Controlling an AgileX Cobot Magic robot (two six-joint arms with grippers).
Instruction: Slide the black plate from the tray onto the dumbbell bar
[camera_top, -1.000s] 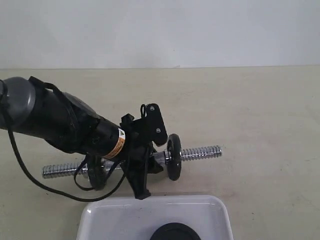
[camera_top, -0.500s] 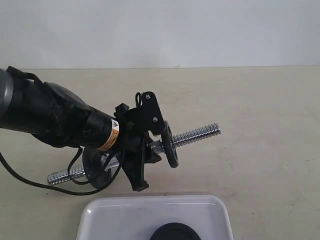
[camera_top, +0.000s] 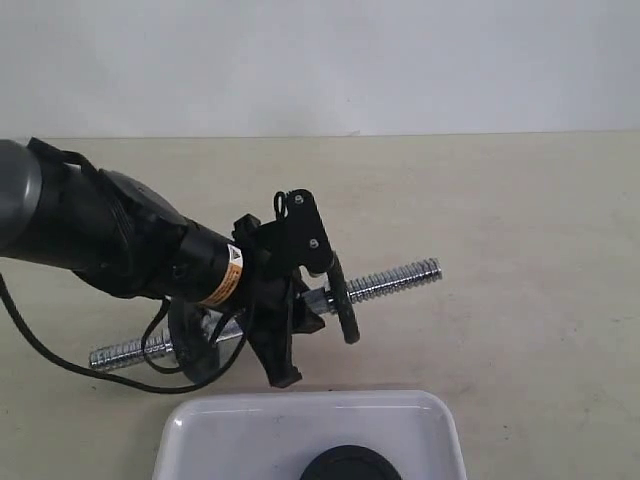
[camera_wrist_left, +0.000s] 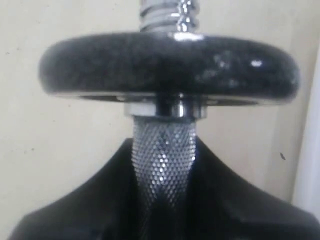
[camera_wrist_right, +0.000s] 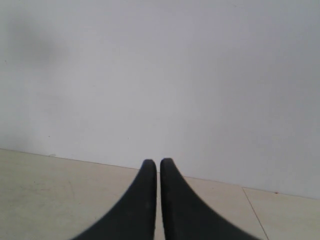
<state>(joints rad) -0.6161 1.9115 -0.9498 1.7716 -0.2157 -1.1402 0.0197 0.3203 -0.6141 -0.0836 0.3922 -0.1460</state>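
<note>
While my left gripper (camera_top: 298, 305) clamps the chrome dumbbell bar (camera_top: 395, 277), the round matte-black plate (camera_top: 350, 466) lies in the white tray (camera_top: 200, 430) near that bar — my closed, empty right gripper (camera_wrist_right: 159, 200) must fetch it.

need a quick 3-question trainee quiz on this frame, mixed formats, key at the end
1. True or false: the black plate lies in the tray.
2. Multiple choice: the left gripper has its jaws closed on: A) the knurled middle of the dumbbell bar; B) the black plate; C) the tray's rim.
3. Short answer: how many discs sit on the bar?

Key: 1 true. 2 A. 3 two, one on each side of the grip.
</note>
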